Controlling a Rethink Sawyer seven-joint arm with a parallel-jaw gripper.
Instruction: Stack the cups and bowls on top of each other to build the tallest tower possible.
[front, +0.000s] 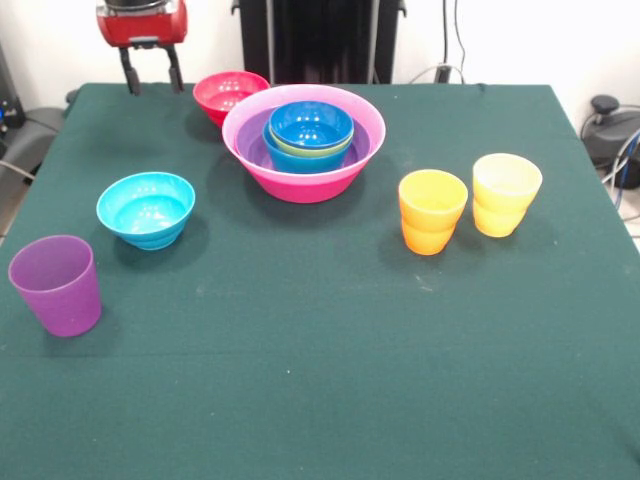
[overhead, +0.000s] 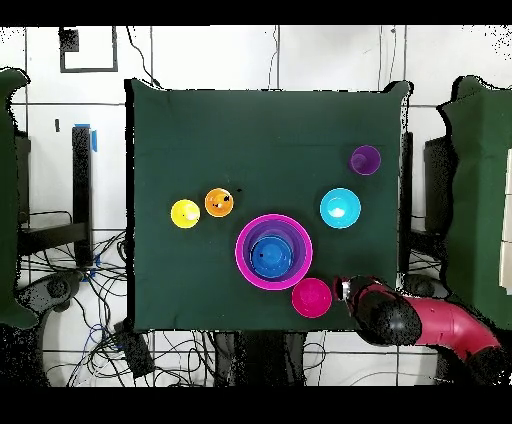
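Spread apart and empty, the jaws of the gripper (front: 152, 80) are held pointing straight down over the table's (front: 320, 380) far corner, just beside the red-pink bowl (front: 229, 96). From overhead the red arm (overhead: 430, 325) is seen reaching in low from the table's corner. Blue, green and purple bowls are nested inside the big pink bowl (front: 304, 178), while the cyan bowl (front: 146, 209), purple cup (front: 57, 285), orange cup (front: 432, 211) and yellow cup (front: 506, 194) are left standing apart.
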